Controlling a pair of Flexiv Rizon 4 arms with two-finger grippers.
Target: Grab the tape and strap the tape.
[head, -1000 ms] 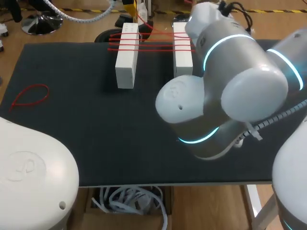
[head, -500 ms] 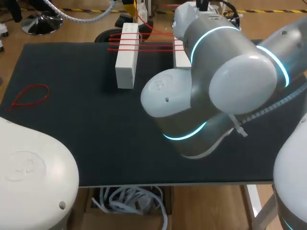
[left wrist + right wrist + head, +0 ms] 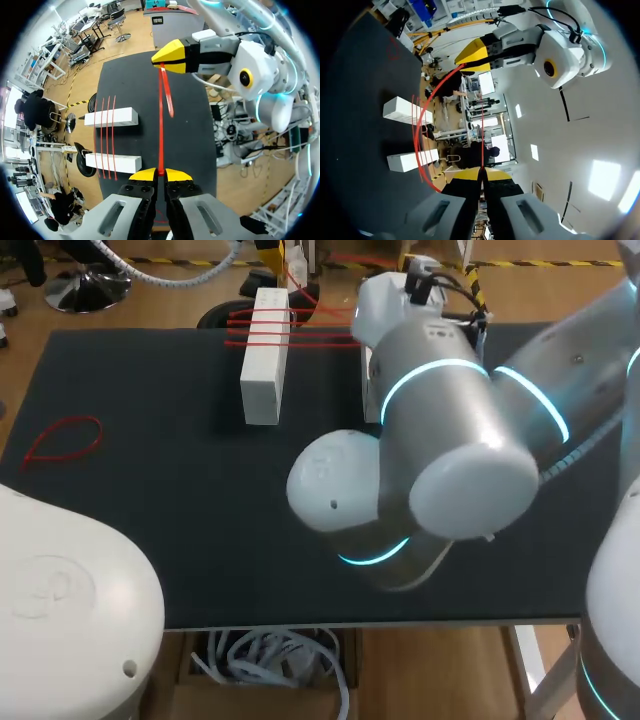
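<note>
A thin red tape [image 3: 161, 115] hangs in the air, stretched between my two grippers. My left gripper [image 3: 160, 174] is shut on one end of it. Straight ahead, my right gripper [image 3: 171, 56] pinches the other end. From the right wrist, the tape [image 3: 419, 130] bows in a loop from my right gripper [image 3: 481, 173] over to my left gripper [image 3: 476, 52]. Under the tape stand two white blocks [image 3: 111, 117] [image 3: 113, 162] with several red strips [image 3: 107, 135] across them. My right arm [image 3: 440, 430] hides the right block in the head view; the left block [image 3: 262, 360] shows.
A spare red tape loop [image 3: 62, 440] lies on the black mat [image 3: 150, 500] near its left edge. My left arm's base [image 3: 60, 620] fills the near left corner. My right arm's bulky elbow hangs over the mat's middle right.
My right arm has swung left and towards the near edge, its elbow now lower over the mat's middle. Both grippers stay shut.
</note>
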